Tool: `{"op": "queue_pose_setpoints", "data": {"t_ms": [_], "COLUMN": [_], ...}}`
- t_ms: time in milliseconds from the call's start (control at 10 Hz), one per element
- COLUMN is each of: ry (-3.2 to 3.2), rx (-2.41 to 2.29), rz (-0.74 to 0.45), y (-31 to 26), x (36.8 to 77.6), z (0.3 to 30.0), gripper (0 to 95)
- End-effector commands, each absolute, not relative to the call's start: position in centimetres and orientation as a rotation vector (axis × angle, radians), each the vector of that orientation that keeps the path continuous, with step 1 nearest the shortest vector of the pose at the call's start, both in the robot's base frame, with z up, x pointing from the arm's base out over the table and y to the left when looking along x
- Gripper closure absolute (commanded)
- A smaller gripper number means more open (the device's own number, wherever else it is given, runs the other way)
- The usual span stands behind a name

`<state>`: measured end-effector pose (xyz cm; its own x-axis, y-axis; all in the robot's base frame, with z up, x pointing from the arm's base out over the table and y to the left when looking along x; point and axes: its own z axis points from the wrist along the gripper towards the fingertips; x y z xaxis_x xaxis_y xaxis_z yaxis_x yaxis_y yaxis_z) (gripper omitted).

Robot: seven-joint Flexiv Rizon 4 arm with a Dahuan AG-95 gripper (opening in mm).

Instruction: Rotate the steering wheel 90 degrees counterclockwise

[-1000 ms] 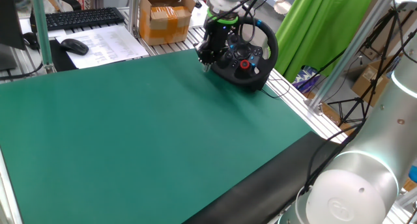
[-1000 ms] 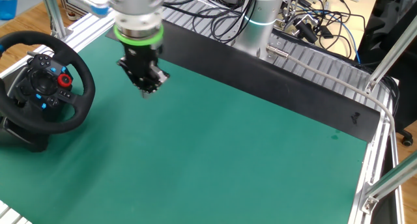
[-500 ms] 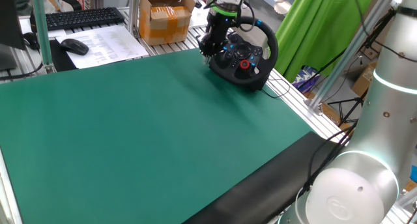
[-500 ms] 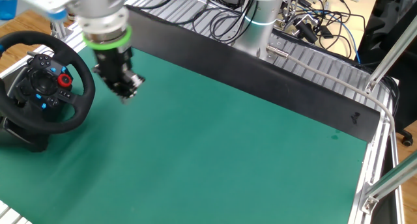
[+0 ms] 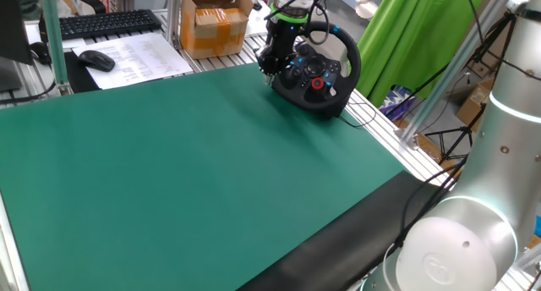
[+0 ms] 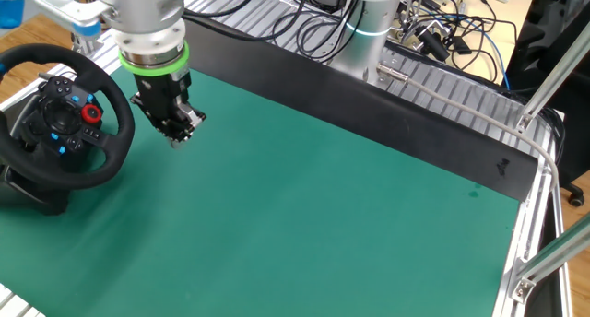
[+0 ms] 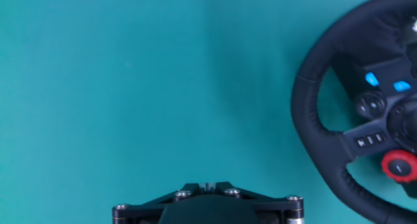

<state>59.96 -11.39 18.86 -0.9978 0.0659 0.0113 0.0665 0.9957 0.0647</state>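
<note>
The steering wheel [image 5: 325, 50] stands tilted on its black base at the far edge of the green mat, with a thick black rim, blue buttons and a red dial. It also shows in the other fixed view [image 6: 112, 110] and at the right of the hand view [image 7: 311, 120]. My gripper [image 5: 268, 70] hangs well above the mat, close beside the wheel's rim and not touching it. In the other fixed view the gripper [image 6: 175, 138] has its fingers together and holds nothing. The hand view shows only the gripper's base [image 7: 208, 186].
A cardboard box [image 5: 215, 24], a keyboard [image 5: 101, 22], a mouse [image 5: 95, 60] and papers lie beyond the mat's far edge. A green cloth [image 5: 414, 29] hangs behind the wheel. Aluminium posts and cables [image 6: 313, 36] line the sides.
The gripper has moved across the mat toward the steering wheel and now sits close beside its rim. In the last half second it barely shifted. The wheel has not turned.
</note>
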Motion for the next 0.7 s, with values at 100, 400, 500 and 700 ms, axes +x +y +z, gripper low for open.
{"op": "queue_pose_setpoints", "data": {"t_ms": [100, 400, 500, 700], "ry": [-3.134, -3.131, -3.133, -3.134], "rx": [-0.070, -0.085, -0.075, -0.056], "rz": [-0.143, -0.141, -0.142, -0.139], "y": [-11.34, -11.34, -11.35, -11.35], "x": [59.94, 59.93, 59.92, 59.92], "z": [18.87, 18.89, 18.93, 18.95], "gripper": [95.0, 95.0, 95.0, 95.0]}}
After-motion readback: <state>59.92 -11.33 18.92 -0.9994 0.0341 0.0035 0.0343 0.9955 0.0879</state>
